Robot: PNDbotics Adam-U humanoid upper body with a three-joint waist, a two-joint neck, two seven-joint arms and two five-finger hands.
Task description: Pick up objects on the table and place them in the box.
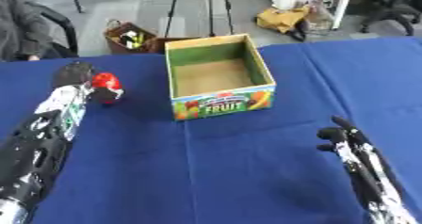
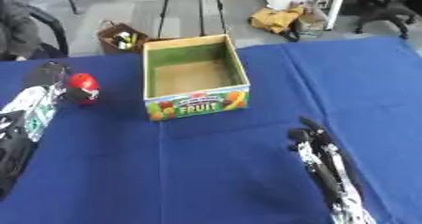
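Observation:
A small red object [image 1: 106, 81] sits at the left of the blue table, held in my left hand [image 1: 82, 79], whose dark fingers curl round its lower side. The open cardboard box [image 1: 217, 73] with "FRUIT" printed on its front stands in the middle, just right of that hand, and its inside looks empty. My right hand [image 1: 342, 136] hovers above the table at the right, fingers straight and pointing up, holding nothing and well away from the box.
A blue cloth [image 1: 247, 171] covers the table. Beyond its far edge there is a brown basket [image 1: 128, 37] on the floor, tripod legs, a yellow bag and a chair. A person sits at the far left edge.

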